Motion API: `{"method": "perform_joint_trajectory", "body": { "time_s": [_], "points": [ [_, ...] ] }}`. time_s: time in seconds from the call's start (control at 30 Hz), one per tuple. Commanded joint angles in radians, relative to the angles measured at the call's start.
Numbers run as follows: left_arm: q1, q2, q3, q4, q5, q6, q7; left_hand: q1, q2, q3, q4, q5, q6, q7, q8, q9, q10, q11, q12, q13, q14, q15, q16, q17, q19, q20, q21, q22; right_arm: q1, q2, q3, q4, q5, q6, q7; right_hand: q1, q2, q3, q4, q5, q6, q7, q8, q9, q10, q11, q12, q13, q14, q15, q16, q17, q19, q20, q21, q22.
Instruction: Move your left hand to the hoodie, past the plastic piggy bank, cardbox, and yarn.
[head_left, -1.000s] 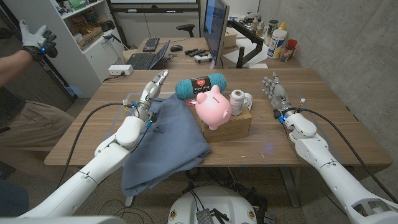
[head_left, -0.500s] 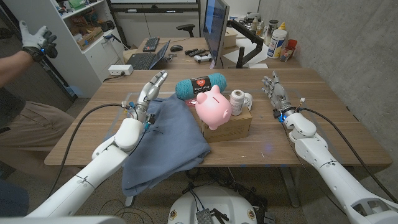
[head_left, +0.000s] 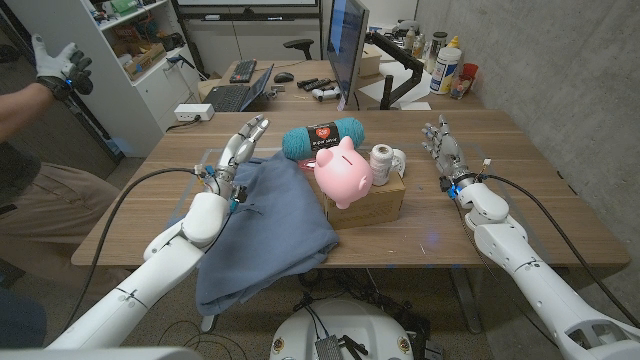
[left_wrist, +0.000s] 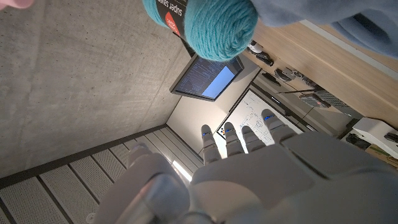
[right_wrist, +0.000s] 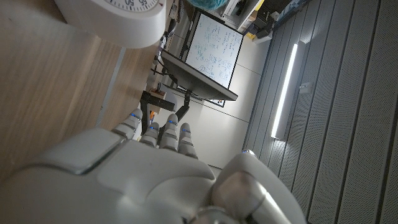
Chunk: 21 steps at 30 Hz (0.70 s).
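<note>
A blue-grey hoodie (head_left: 268, 218) lies spread over the table's left middle and hangs over the front edge. My left hand (head_left: 237, 152) is open at the hoodie's far left corner, fingers straight and pointing away; whether it touches the cloth I cannot tell. A pink piggy bank (head_left: 343, 171) stands on a cardboard box (head_left: 378, 200) right of the hoodie. A teal yarn skein (head_left: 322, 136) lies behind them, and it appears beyond my fingers (left_wrist: 239, 138) in the left wrist view as the yarn (left_wrist: 211, 25) beside the hoodie (left_wrist: 323, 15). My right hand (head_left: 441, 148) stands open at the far right, holding nothing.
A spool of white twine (head_left: 382, 157) and a small white round object (head_left: 399, 159) sit on the box; the round object's white rim (right_wrist: 118, 15) appears in the right wrist view. A monitor (head_left: 347, 45) stands behind the table. A person's gloved hand (head_left: 55, 60) is raised at far left.
My left hand has edged slightly farther along the hoodie's left corner. Everything else stays put.
</note>
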Motion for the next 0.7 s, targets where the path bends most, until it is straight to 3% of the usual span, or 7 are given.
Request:
{"method": "perform_joint_trajectory", "body": {
  "time_s": [0.03,0.7],
  "points": [
    [0.019,0.007,-0.007,-0.027,0.067,0.039,0.016,0.013,-0.003,0.002,-0.01,-0.002,0.001,0.003,0.0,0.005,0.001,0.002,0.002,0.004,-0.008,0.004,0.004,0.003,-0.005,0.004,0.006,0.001,-0.001,-0.003,-0.004,0.014,-0.005,0.013,0.007,0.008,0.002,0.001,-0.004,0.0,0.011,0.002,0.004,0.005,0.0,0.003,-0.001,0.004,-0.007,0.001,0.006,0.005,-0.003,0.004,-0.001,0.005],
    [0.033,0.031,-0.003,-0.065,0.217,0.102,0.041,0.027,-0.006,0.004,-0.016,-0.004,0.013,-0.003,0.005,0.005,0.009,-0.003,0.005,0.004,-0.005,0.0,0.008,0.003,-0.001,0.005,0.01,0.0,0.0,-0.002,-0.012,0.008,-0.017,0.008,-0.006,0.008,0.003,0.001,-0.004,-0.001,0.009,0.002,0.003,0.005,-0.002,0.003,-0.001,0.004,-0.014,0.0,0.005,0.005,-0.009,0.0,-0.005,0.005]
  ]
}}
